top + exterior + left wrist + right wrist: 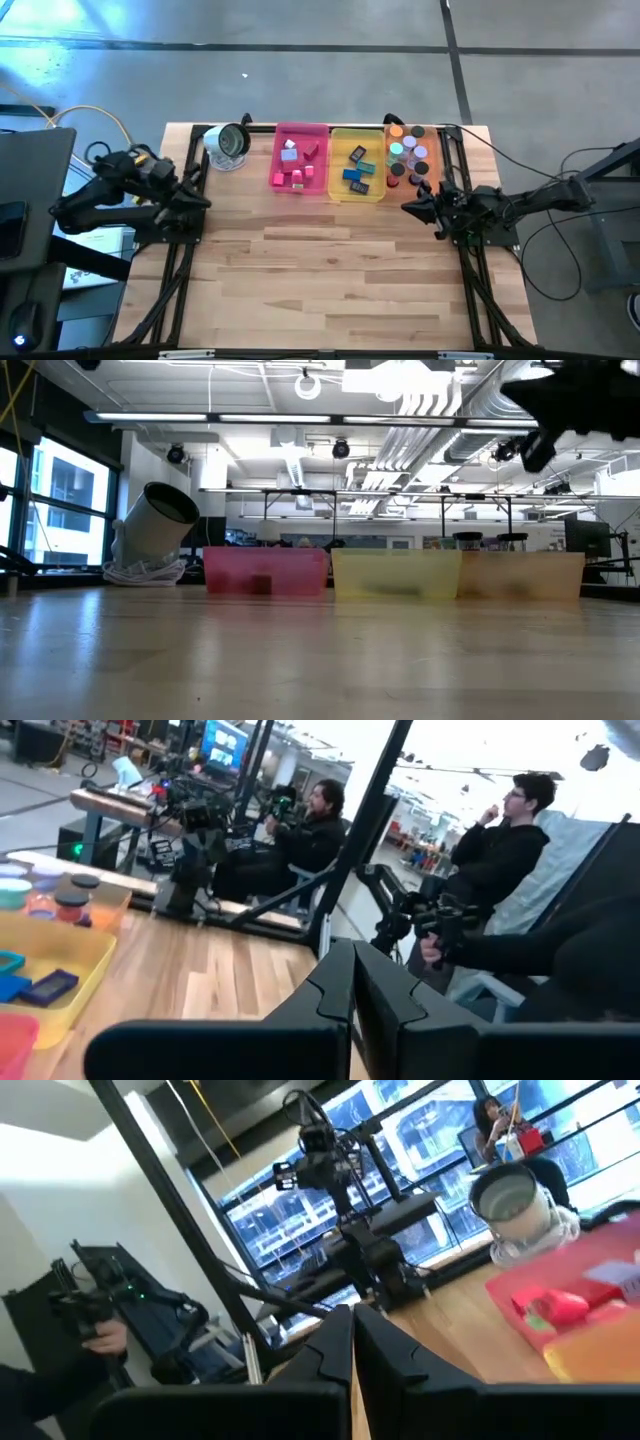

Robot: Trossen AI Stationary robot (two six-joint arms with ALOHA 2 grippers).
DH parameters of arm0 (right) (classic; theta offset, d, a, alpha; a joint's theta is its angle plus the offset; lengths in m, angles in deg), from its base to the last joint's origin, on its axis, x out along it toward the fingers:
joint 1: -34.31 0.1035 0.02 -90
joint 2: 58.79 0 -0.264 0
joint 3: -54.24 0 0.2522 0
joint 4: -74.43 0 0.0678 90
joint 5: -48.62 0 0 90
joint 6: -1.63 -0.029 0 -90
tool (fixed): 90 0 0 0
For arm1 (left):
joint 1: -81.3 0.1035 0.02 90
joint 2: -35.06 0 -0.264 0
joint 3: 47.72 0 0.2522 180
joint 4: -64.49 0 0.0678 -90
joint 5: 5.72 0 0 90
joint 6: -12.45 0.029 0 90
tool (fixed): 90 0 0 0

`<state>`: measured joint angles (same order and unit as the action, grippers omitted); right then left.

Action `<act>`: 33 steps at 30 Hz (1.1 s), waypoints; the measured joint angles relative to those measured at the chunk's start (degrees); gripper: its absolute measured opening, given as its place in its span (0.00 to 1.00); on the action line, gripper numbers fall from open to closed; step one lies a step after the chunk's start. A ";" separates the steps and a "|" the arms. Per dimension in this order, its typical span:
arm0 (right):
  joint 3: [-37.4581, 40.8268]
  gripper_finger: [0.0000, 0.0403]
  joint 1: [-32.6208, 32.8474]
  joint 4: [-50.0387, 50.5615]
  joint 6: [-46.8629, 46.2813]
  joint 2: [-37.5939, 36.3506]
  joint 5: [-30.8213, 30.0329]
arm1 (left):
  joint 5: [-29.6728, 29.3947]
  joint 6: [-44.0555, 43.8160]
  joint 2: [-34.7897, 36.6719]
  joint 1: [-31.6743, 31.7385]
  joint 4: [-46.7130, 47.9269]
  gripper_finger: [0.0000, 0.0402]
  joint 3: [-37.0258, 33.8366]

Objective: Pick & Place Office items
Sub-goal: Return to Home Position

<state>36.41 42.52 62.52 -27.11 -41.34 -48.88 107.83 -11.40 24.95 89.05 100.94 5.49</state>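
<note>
The office items lie sorted in three trays along the table's far edge: pink and lavender pieces in the pink tray [300,160], blue and dark blocks in the yellow tray [357,164], small lidded jars in the orange tray [410,155]. My left gripper [205,200] is drawn back at the table's left edge, shut and holding nothing; in the left wrist view [352,982] its fingers meet. My right gripper [408,207] hangs at the right edge near the orange tray, shut and holding nothing, its fingers together in the right wrist view [352,1330].
A round silver-and-white object [228,146] lies tilted on its side left of the pink tray, on a coil of white cord [145,572]. Bare wood spreads over the table's middle and near part [320,280]. Several people are beyond the table [500,850].
</note>
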 joint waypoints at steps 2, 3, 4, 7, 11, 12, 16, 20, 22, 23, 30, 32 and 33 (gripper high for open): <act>3.27 0.00 0.00 -2.60 -0.35 -0.67 -0.14 | -0.56 -0.38 0.02 0.00 -1.77 0.01 -1.90; 3.53 0.00 0.00 -2.39 -0.62 -0.81 -0.55 | -0.94 -1.21 0.00 0.00 -3.35 0.01 -2.92; 3.51 0.00 0.00 -1.45 -0.62 -0.95 -0.93 | -1.05 -2.12 0.01 0.00 -5.15 0.01 -3.93; 3.55 0.00 0.00 -0.82 0.11 -0.99 -1.04 | -0.95 -3.46 0.00 -0.04 -12.07 0.01 -6.82; 3.55 0.00 0.00 -0.43 0.23 -0.97 -1.60 | -0.99 -3.24 0.03 -0.05 -18.53 0.01 -10.92; 3.58 0.00 0.00 0.23 0.16 -0.96 -1.74 | -1.23 -3.22 0.02 -0.04 -19.42 0.01 -11.89; 3.58 0.00 0.00 4.27 0.17 -0.92 -1.28 | -1.26 -4.68 0.02 -0.04 -22.32 0.01 -15.64; 3.60 0.00 0.00 9.75 1.05 -0.92 -1.30 | -1.25 -7.56 0.02 -0.04 -25.48 0.01 -19.70; 3.60 0.00 0.00 12.04 1.12 -0.92 -1.31 | -1.25 -8.28 0.02 -0.05 -26.47 0.01 -21.53; 3.60 0.00 0.00 13.20 1.12 -0.92 -1.32 | -1.25 -8.62 0.02 -0.07 -26.79 0.01 -22.37; 3.62 0.00 0.00 17.76 0.27 -0.92 -1.31 | -1.24 -8.39 0.00 -0.07 -33.85 0.01 -27.43; 3.64 0.00 0.00 18.36 0.45 -0.92 -1.31 | -1.14 -7.41 0.02 -0.07 -34.10 0.01 -27.99; 3.64 0.00 0.00 18.40 0.45 -0.92 -1.31 | -1.14 -7.01 0.00 -0.07 -34.06 0.01 -28.30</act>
<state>40.06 42.52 80.92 -26.67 -42.26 -50.20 106.69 -18.41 24.95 88.99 66.88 -22.81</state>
